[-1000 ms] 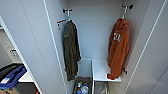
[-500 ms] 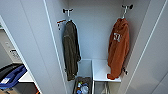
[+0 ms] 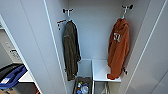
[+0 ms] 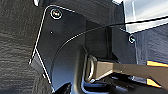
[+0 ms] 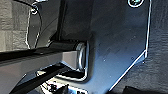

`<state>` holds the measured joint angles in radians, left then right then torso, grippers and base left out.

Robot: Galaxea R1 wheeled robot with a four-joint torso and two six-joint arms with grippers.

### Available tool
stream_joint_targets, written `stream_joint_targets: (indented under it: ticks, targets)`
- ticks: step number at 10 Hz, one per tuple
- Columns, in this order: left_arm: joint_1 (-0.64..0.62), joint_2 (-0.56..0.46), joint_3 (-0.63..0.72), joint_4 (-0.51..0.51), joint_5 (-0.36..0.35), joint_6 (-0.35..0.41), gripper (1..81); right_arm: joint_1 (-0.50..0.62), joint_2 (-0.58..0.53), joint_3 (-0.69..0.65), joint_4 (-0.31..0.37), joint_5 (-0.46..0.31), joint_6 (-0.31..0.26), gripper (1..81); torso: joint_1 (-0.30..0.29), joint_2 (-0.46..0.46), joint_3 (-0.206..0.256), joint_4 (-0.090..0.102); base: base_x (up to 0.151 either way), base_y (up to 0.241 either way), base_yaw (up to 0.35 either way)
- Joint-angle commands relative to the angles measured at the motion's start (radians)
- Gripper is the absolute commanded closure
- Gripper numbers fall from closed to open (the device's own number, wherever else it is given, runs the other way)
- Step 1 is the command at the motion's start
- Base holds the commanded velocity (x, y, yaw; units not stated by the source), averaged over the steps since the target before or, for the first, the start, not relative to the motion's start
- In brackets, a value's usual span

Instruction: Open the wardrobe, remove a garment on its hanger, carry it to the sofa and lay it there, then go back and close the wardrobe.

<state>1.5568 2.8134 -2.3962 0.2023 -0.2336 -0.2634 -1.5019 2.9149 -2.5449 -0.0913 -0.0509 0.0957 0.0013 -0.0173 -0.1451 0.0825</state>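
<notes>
While wardrobe (image 3: 32,37) stands open | soft orange garment (image 3: 118,47) hangs from hook | fingers: cannot tell

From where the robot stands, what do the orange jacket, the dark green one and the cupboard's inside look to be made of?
The orange jacket looks like soft matte cloth: it hangs in loose folds. The dark olive jacket also seems fabric, drooping and creased, perhaps heavier. The wardrobe interior looks like smooth white painted or laminated board, flat and even; which one I cannot tell.
</notes>
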Motion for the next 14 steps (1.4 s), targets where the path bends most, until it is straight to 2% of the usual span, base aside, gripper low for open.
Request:
stream_joint_targets:
  ticks: [1,5,7,11,14]
  targets:
    - [-0.017,-0.026,0.026,0.031,0.042,0.003,1.0,-0.002,-0.076,0.123,-0.004,0.011,-0.008,1.0,0.0,0.0,0.0,0.0,0.0,0.0,0.0]
    - [-0.013,-0.028,0.022,0.04,0.045,0.003,1.0,-0.036,-0.116,0.161,-0.001,0.013,-0.008,1.0,0.0,0.0,0.0,0.0,0.0,0.0,0.0]
    - [-0.013,-0.029,0.022,0.04,0.045,0.003,1.0,-0.051,-0.112,0.154,0.004,0.072,-0.008,1.0,-0.001,0.0,0.0,0.0,0.0,0.0,0.0]
    - [-0.013,-0.026,0.018,0.04,0.045,0.003,1.0,-0.053,-0.067,0.096,-0.007,0.083,-0.013,1.0,-0.001,0.0,0.0,0.0,0.0,0.0,0.0]
    - [-0.013,-0.026,0.018,0.04,0.043,0.003,1.0,-0.053,-0.03,0.045,-0.007,0.083,-0.013,1.0,-0.001,-0.001,0.001,0.0,0.074,0.0,0.0]
